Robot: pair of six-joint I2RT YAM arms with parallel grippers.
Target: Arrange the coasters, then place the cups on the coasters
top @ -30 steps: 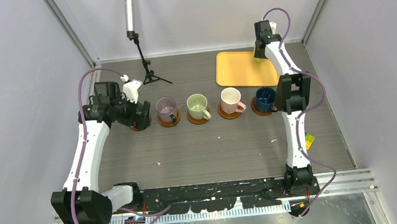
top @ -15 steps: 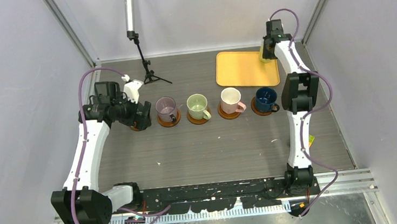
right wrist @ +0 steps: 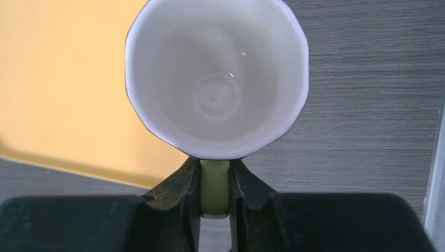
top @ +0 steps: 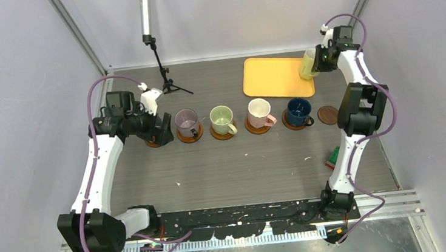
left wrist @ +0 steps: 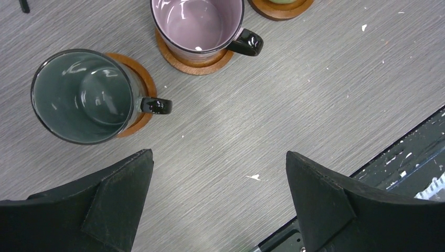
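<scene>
Pale yellow cup (right wrist: 216,79): glossy, white inside, with a white rim; it sits in the upper right of the top view, over the right edge of the yellow-orange tray (top: 276,77).
Row of cups: mauve cup (top: 187,123), light green cup (top: 222,120), pink cup (top: 259,112) and navy cup (top: 298,111) stand in a line across the middle of the bench (top: 242,161), each on a brown coaster.
Dark green cup (left wrist: 81,96): upper left of the left wrist view, upright on its coaster (left wrist: 147,84), handle pointing right, just beside the mauve cup.
Bare coaster (top: 328,115): dark brown, just right of the navy cup, nothing on it.
Hard to see: in the top view the left arm covers the dark green cup; the right arm partly hides a green toy block (top: 333,157); whether the pale yellow cup touches the tray cannot be told.
Right end effector (right wrist: 215,173): clamped on the pale yellow cup's handle, fingers pressing it from both sides.
Left end effector (left wrist: 218,154): fingers wide apart, holding nothing, above bare bench near the dark green cup.
</scene>
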